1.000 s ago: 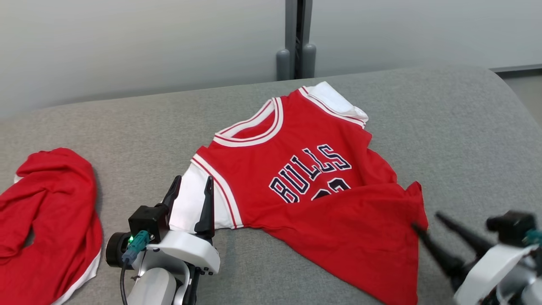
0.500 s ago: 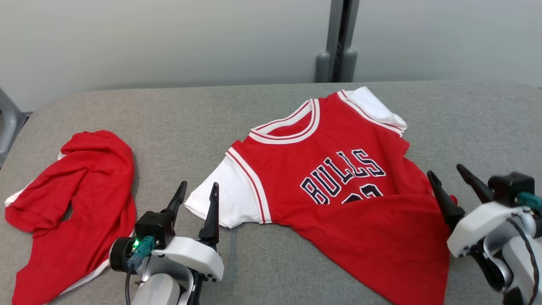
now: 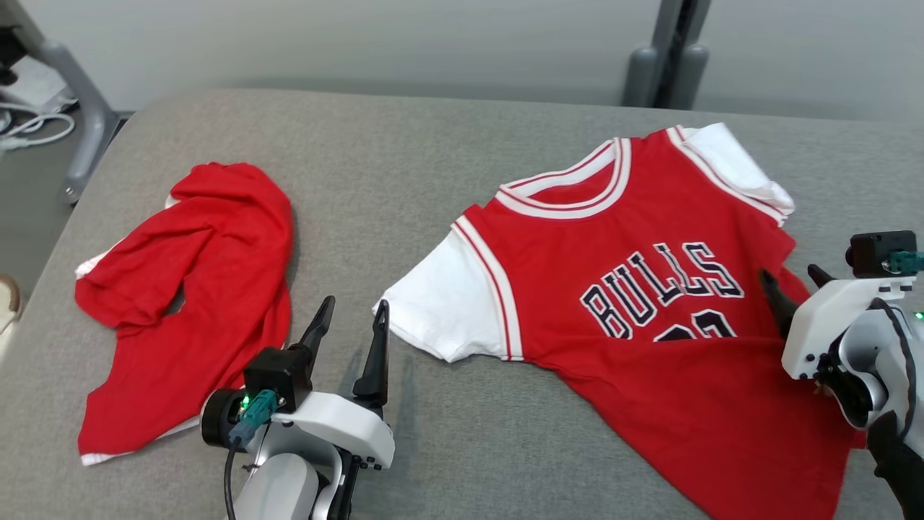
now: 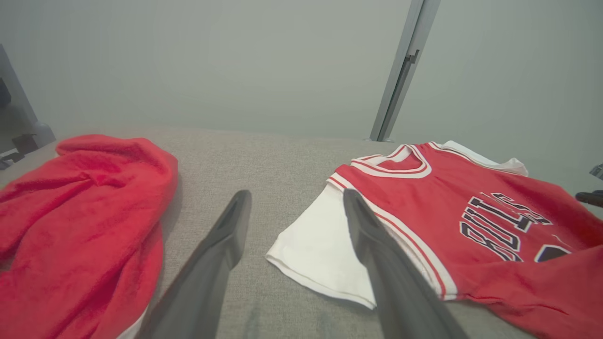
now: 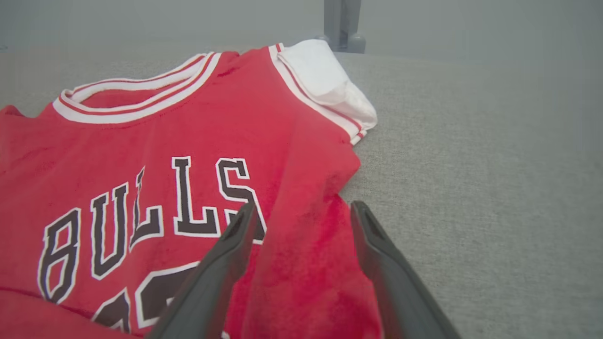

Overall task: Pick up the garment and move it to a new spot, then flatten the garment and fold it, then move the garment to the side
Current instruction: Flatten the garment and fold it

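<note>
Jersey [image 3: 650,289], red with white sleeves and BULLS lettering, lies face up on the grey padded table [image 3: 404,159]. In my head view it spreads from the centre out toward 3 and 5 o'clock. Its collar points to 12. A fold of red cloth covers the lower half of the number under the lettering. One white sleeve [image 3: 447,310] lies flat on the jersey's 9 o'clock side. The other sleeve [image 3: 736,162] is bunched up at about its 1 o'clock.

My left gripper [image 3: 354,303] sits at 7 o'clock in the head view. Its fingers are spread wide with nothing between them, and they point toward 12. The right-hand fingertip stands just beside the flat sleeve's edge. From the left wrist camera, that finger [image 4: 377,245] overlaps the sleeve, and I cannot tell whether it touches.

My right gripper [image 3: 790,273] is at 3 o'clock, over the jersey's side edge, with its jaws likewise apart. The right wrist camera shows a raised ridge of red cloth running between the fingers [image 5: 226,254], unpinched. I cannot tell whether the tips touch the cloth.

A second red garment [image 3: 195,289] lies crumpled at 9 o'clock, well apart from the jersey. A grey post [image 3: 671,58] stands beyond the table at 1 o'clock.
</note>
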Controlling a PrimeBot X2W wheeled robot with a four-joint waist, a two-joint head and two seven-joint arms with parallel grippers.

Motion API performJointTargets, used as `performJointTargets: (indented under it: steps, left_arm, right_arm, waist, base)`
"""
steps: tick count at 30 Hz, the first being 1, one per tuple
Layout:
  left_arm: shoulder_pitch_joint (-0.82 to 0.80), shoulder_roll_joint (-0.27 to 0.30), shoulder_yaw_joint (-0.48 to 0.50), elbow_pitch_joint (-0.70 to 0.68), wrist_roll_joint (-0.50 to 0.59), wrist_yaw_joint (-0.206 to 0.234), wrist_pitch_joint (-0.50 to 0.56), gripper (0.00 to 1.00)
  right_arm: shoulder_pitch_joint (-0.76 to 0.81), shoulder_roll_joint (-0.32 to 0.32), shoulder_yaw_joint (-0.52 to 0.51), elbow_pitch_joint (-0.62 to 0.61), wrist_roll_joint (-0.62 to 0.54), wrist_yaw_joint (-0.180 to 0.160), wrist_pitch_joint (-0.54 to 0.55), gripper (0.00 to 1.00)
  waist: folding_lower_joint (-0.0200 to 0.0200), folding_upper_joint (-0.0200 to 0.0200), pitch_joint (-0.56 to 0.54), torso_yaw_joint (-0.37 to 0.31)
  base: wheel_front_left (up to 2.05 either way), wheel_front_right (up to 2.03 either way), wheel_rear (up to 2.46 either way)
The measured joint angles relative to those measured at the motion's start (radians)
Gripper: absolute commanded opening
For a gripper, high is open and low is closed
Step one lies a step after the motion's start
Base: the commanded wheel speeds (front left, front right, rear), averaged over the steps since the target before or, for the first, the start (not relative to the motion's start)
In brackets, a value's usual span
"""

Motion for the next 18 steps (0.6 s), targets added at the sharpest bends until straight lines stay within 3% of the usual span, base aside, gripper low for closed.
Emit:
performJointTargets:
  steps: [3,4,5,10,18]
  left_arm:
    - [-0.007,0.000,-0.003,-0.001,-0.008,0.001,0.000,1.00]
    - [-0.007,0.000,-0.003,-0.002,-0.009,0.004,0.000,1.00]
    - [-0.008,0.000,-0.004,-0.007,-0.012,0.007,0.000,1.00]
    - [-0.014,0.000,-0.008,-0.021,-0.021,0.009,0.000,1.00]
    - [-0.033,0.000,-0.041,-0.029,-0.051,0.012,0.000,1.00]
  right_arm:
    - [-0.030,0.010,0.017,0.053,0.004,0.000,0.048,1.00]
    - [-0.039,0.012,0.015,0.075,0.009,0.000,0.067,0.80]
    - [-0.049,0.008,0.024,0.095,0.002,0.000,0.079,0.00]
    - [-0.109,-0.008,0.032,0.153,-0.030,0.000,0.093,0.00]
    - [-0.271,-0.098,0.083,0.222,-0.165,0.000,0.033,0.00]
  waist:
    - [0.0000,0.0000,0.018,0.019]
    - [0.0000,0.0000,0.023,0.024]
    - [0.0000,0.0000,0.027,0.028]
    - [0.0000,0.0000,0.046,0.038]
    - [0.0000,0.0000,0.074,0.074]
  base:
    - [0.00,0.00,0.00]
    - [0.00,0.00,0.00]
    - [0.00,0.00,0.00]
    - [0.00,0.00,0.00]
    - [0.00,0.00,0.00]
